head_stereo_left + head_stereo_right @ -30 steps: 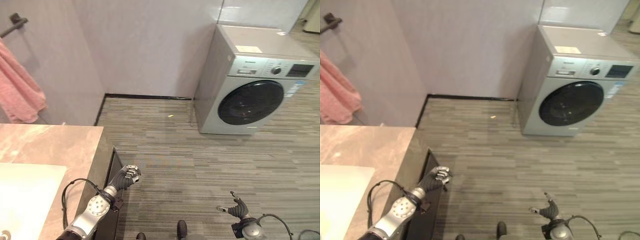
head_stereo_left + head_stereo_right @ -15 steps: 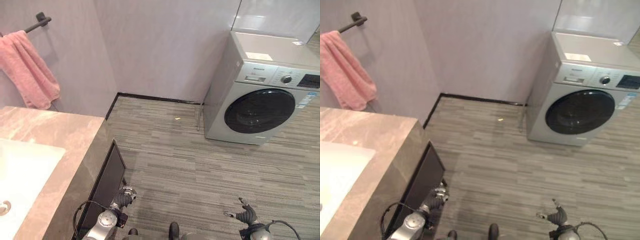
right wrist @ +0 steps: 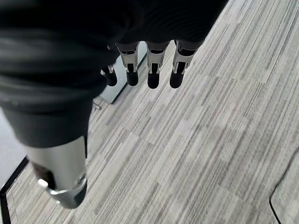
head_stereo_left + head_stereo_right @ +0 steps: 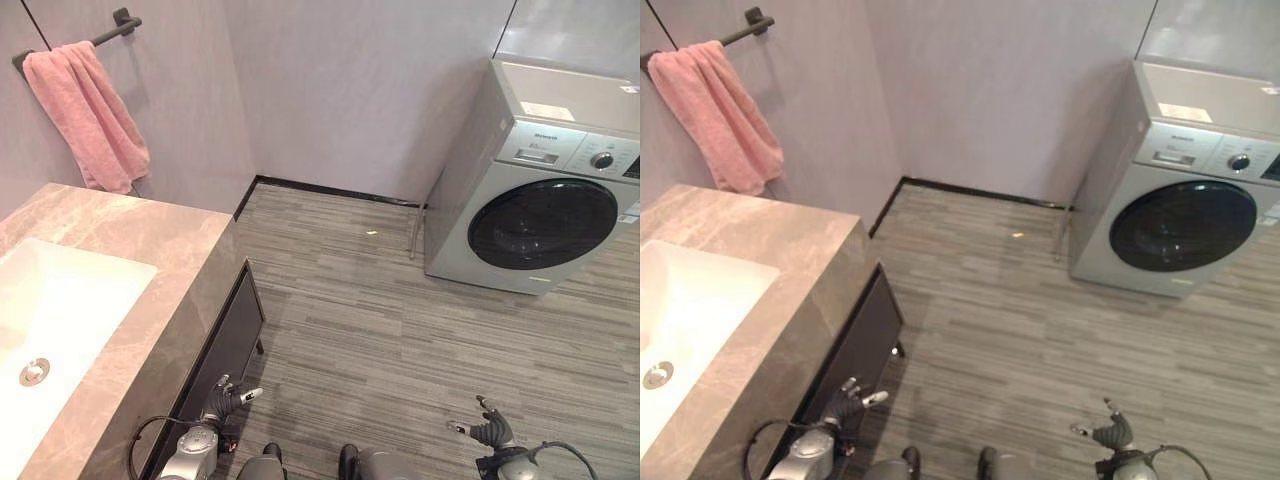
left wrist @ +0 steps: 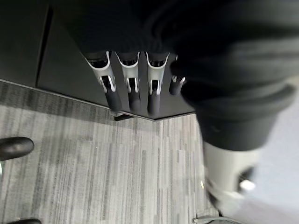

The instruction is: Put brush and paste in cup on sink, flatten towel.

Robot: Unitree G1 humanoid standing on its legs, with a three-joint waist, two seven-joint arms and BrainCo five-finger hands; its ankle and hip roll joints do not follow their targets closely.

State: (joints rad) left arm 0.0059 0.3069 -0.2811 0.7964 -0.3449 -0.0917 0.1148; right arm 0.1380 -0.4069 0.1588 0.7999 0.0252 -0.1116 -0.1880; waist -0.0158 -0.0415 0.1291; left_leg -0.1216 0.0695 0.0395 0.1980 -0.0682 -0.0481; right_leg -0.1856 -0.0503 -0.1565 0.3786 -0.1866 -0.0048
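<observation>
From my head cameras I look down on the marble counter [image 4: 150,260] with its white sink [image 4: 60,320] at my left and the pink towel [image 4: 90,115] hanging bunched over the dark wall bar [image 4: 110,28]. A washing machine [image 4: 540,190] stands well apart on the striped floor [image 4: 360,320]. I see no brush, paste or cup on the stretch of counter in sight, so I cannot say where they are.

My left hand [image 4: 228,398] hangs low beside the dark cabinet [image 4: 225,345] under the counter; my right hand [image 4: 484,431] hangs over the floor.

My left wrist camera shows my fingers [image 5: 131,88] straight, relaxed and empty in front of the cabinet.

My right wrist camera shows the same: fingers [image 3: 153,70] loose, nothing held.

To start well, I judge I should face the counter squarely and raise both hands above its edge.
</observation>
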